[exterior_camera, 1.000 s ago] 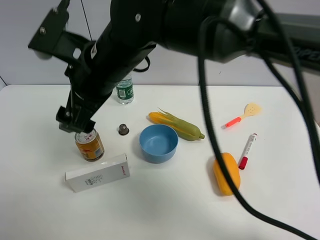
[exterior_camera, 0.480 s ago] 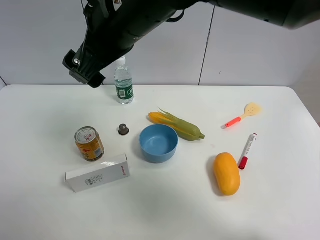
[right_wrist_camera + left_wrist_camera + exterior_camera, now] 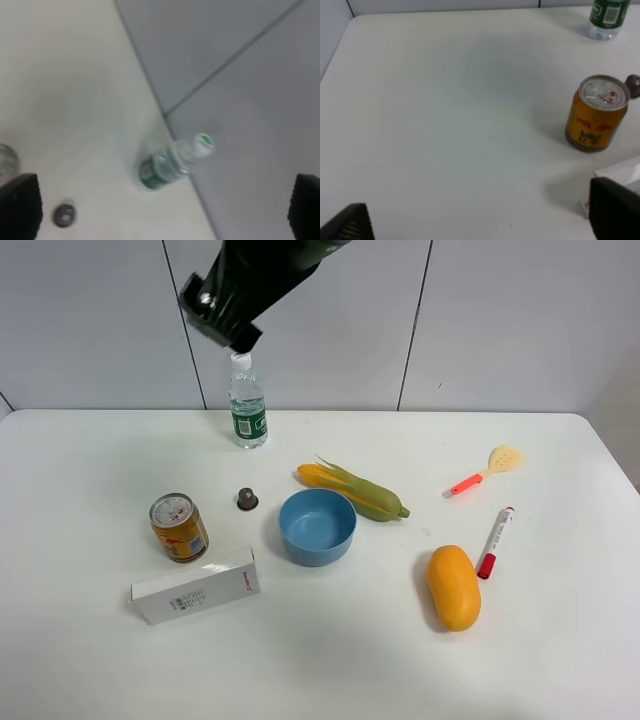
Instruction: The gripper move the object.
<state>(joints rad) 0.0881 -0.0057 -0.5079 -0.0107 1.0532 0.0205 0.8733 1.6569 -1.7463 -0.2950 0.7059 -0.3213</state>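
The object, a long white box with grey print and a small red mark, lies flat on the table at the front left. One corner of it shows in the left wrist view. My right gripper hangs high above the back of the table, over the water bottle, far from the box; in the right wrist view its black fingertips stand wide apart and empty. My left gripper is open and empty over bare table left of the box. The left arm is out of the exterior view.
A yellow can stands just behind the box. Also here: a small brown cap, a water bottle, a blue bowl, a corn cob, a mango, a red-capped marker and an orange-handled spatula.
My right gripper has risen from just above the can, up and back toward the wall, and now hangs over the bottle. The box and the other things have not moved.
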